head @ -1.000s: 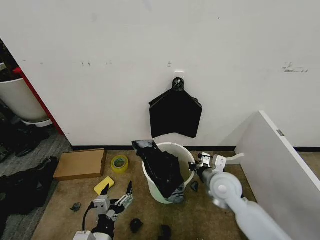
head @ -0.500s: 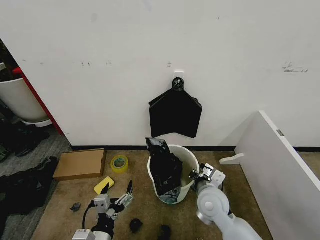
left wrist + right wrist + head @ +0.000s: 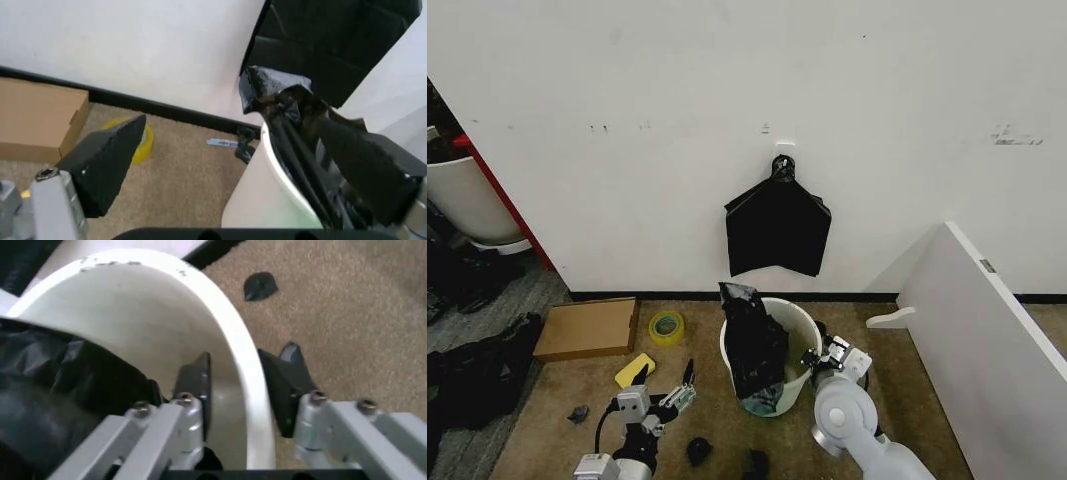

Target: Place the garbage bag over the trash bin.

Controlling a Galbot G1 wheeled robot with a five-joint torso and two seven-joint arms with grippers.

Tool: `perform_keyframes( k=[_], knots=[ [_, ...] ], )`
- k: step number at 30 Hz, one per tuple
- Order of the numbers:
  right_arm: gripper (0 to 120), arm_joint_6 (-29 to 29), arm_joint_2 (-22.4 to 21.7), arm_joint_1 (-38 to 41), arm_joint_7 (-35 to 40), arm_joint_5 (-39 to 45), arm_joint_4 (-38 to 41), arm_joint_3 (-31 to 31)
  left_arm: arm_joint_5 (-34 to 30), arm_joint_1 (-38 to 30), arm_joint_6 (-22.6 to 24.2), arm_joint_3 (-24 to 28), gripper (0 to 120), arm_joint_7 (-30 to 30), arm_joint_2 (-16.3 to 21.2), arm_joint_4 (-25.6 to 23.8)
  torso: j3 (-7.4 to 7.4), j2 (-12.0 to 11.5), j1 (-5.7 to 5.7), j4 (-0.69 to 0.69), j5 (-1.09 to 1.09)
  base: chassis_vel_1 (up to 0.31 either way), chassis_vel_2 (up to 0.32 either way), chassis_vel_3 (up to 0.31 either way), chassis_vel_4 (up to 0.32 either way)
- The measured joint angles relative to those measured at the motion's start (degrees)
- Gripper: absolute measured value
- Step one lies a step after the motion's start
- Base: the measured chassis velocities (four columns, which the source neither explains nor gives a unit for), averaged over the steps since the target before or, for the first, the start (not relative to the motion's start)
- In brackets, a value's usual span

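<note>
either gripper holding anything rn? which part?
Right gripper straddles the bin's rim, one finger inside the wall, one outside; whether it is clamped cannot be told. Left gripper is open well above the floor, holding nothing.

The garbage bag hides the trash bin's near wall and perhaps its floor.

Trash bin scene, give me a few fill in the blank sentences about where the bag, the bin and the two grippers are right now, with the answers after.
1. The right gripper straddles the rim of the trash bin, one finger inside the wall and one ____.
2. The garbage bag is bunched over the bin's ____ side, as the head view shows it.
3. The left gripper hovers high over the carpet with its fingers ____.
4. A flat black bundle hangs on the ____ behind the bin.

Missing words: outside; left; open; wall
</note>
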Motion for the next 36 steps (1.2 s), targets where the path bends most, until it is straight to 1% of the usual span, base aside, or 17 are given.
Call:
perform_keyframes(
  k=[3, 5, 6, 7, 10, 11, 12, 13, 16, 19, 21, 23, 25, 27, 29, 32, 36],
  knots=[
    [43, 0.2, -1.5, -2.2, -5.4, -4.2, 1.6, 0.1, -0.5, 0.0, 0.6, 0.3, 100, 0.3, 0.6, -0.1, 0.0, 0.0, 0.0, -0.01, -0.01, 0.0, 0.0, 0.0, 0.0],
    [44, 0.3, -1.7, -2.7, -6.3, -4.8, 1.9, 0.1, -0.6, 0.0, 0.7, 0.4, 100, 0.4, 0.7, -0.1, 0.0, 0.0, 0.0, -0.01, -0.01, 0.0, 0.0, 0.0, 0.0],
    [52, 0.5, -2.2, -3.4, -8.0, -6.3, 2.7, 0.2, -0.8, -0.1, 1.0, 0.5, 100, 0.6, 1.0, -0.1, 0.0, 0.0, 0.0, -0.02, 0.0, 0.0, 0.0, 0.0, 0.0],
    [53, 0.5, -2.3, -3.7, -8.3, -6.9, 2.9, 0.2, -1.0, -0.1, 1.1, 0.5, 100, 0.6, 1.1, -0.1, 0.0, 0.0, 0.0, -0.01, 0.0, 0.0, 0.0, 0.0, 0.0],
    [66, 1.0, -3.0, -5.0, -10.8, -12.5, 4.1, 0.6, -1.5, -0.1, 1.9, 0.8, 100, 1.2, 1.6, 0.0, 0.0, 0.0, 0.0, -0.01, 0.0, 0.0, 0.0, 0.0, 0.0],
    [73, 1.4, -3.6, -5.6, -12.2, -15.2, 4.6, 1.0, -2.1, 0.0, 2.3, 1.0, 100, 1.6, 1.9, 0.3, 0.0, 0.0, 0.0, -0.01, 0.0, 0.0, 0.0, 0.0, 0.0],
    [77, 1.6, -4.0, -5.9, -12.9, -16.4, 4.9, 1.2, -2.6, -0.1, 2.7, 1.1, 100, 1.8, 2.1, 0.5, 0.0, 0.0, 0.0, 0.0, 0.0, 0.0, 0.0, 0.0, 0.0],
    [77, 1.6, -4.0, -5.9, -12.9, -16.4, 4.9, 1.2, -2.6, -0.1, 2.7, 1.1, 100, 1.8, 2.1, 0.5, 0.0, 0.0, 0.0, 0.0, 0.0, 0.0, 0.0, 0.0, 0.0],
    [86, 1.9, -5.0, -6.8, -14.3, -18.4, 5.8, 1.6, -5.2, -0.9, 4.4, 1.6, 100, 2.5, 2.9, 1.3, 0.0, 0.0, 0.0, 0.0, -0.01, 0.0, 0.0, 0.0, 0.0],
    [98, 2.1, -5.4, -7.5, -14.9, -19.8, 6.6, 1.9, -9.4, -2.9, 7.4, 2.5, 100, 4.2, 4.6, 1.6, 0.0, 0.0, 0.0, -0.01, 0.0, 0.0, 0.0, 0.0, 0.0],
    [100, 2.1, -5.4, -7.6, -15.0, -20.2, 6.7, 1.9, -13.3, -4.1, 9.8, 3.1, 100, 4.8, 5.8, 1.2, 0.0, 0.0, 0.0, -0.01, -0.01, 0.0, 0.0, 0.0, 0.0],
    [100, 2.1, -5.3, -7.6, -15.0, -20.3, 6.7, 1.9, -14.5, -4.4, 10.5, 3.3, 99, 4.9, 6.1, 1.1, 0.0, 0.0, 0.0, -0.01, -0.01, 0.0, 0.0, 0.0, 0.0],
    [100, 2.0, -5.2, -7.6, -15.1, -20.6, 6.7, 1.8, -19.7, -5.9, 13.9, 4.2, 99, 5.8, 8.0, 0.6, 0.0, 0.0, 0.0, -0.01, -0.01, 0.0, 0.0, 0.0, 0.0],
    [100, 1.9, -5.1, -7.5, -15.1, -20.6, 6.7, 1.7, -21.6, -6.9, 15.7, 4.7, 98, 6.7, 9.4, 0.8, 0.0, 0.0, 0.0, -0.01, -0.01, 0.0, 0.0, 0.0, 0.0],
    [100, 1.9, -5.1, -7.4, -15.1, -20.6, 6.7, 1.7, -21.9, -7.1, 16.0, 4.8, 98, 7.0, 9.7, 0.9, 0.0, 0.0, 0.0, 0.0, -0.01, 0.0, 0.0, 0.0, 0.0],
    [100, 1.6, -4.9, -7.1, -15.1, -20.6, 6.6, 1.7, -24.1, -9.2, 17.8, 6.6, 98, 8.2, 11.6, 2.6, 0.0, 0.0, 0.0, 0.0, -0.01, 0.0, 0.0, 0.0, 0.0],
    [100, 1.5, -4.8, -6.8, -15.0, -20.5, 6.2, 1.6, -25.0, -11.1, 18.2, 7.8, 96, 8.2, 11.5, 4.6, 0.01, 0.0, 0.0, -0.01, -0.01, 0.0, 0.0, 0.0, 0.0]
  ],
)
